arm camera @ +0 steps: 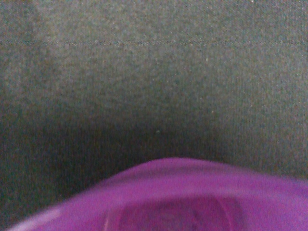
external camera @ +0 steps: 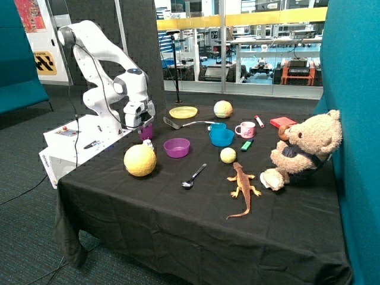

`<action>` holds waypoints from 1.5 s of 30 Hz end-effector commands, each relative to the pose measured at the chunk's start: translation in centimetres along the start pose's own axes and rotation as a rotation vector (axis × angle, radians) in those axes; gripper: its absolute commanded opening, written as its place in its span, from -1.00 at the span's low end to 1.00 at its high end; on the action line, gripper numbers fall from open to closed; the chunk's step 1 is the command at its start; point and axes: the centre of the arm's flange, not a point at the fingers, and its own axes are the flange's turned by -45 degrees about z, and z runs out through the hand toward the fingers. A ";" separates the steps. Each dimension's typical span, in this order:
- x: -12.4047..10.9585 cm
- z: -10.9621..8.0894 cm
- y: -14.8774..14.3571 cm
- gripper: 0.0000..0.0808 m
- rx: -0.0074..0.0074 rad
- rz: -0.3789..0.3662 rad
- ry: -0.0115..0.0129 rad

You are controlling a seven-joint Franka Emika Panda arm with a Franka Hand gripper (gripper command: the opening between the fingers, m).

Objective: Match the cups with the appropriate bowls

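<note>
- The worktop [external camera: 178, 237], under a black cloth, stood with a broad bare stretch along its near edge; most objects sat in the back half.
- The white arm [external camera: 101, 65] reached in over the worktop's left edge, with its base on a white box beside that edge.
- A teddy bear [external camera: 306, 148] sat against the right edge, filling the room there.
- A large yellow ball [external camera: 140, 160] lay near the left edge, just in front of the pincer.
- The pincer [external camera: 144, 126] hung close above the cloth near the left edge, at the purple cup [external camera: 146, 132]. Whether it gripped the cup could not be told; in the wrist view the purple cup [arm camera: 178, 202] filled the near part of the picture with cloth beyond.
- The blue bowl [external camera: 221, 138] sat mid-worktop toward the back, with the teal cup [external camera: 217, 126] touching it or standing in it; which could not be told.
- The purple bowl [external camera: 177, 147] stood empty between the yellow ball and the blue bowl, with open cloth between it and the purple cup.
- A yellow plate [external camera: 183, 112] lay at the back edge, and a speckled ball [external camera: 223, 108] lay near it.
- An orange lizard toy [external camera: 242, 187] lay toward the right, in front of the bear.
- A mug [external camera: 246, 129] stood beside the blue bowl.
- A spoon [external camera: 193, 177] lay near the middle, with free cloth around it.
</note>
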 end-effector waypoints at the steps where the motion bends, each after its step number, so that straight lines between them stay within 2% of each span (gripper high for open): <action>1: 0.1 -0.1 -0.2 -1.00 -0.0004 0.001 0.0005; 22: 0.3 -0.6 -0.2 -1.00 -0.0004 -0.001 0.0005; 37: 2.6 -3.7 -0.3 -1.00 -0.0004 -0.003 0.0005; 45: 4.4 -5.6 -1.0 -1.00 -0.0004 -0.031 0.0005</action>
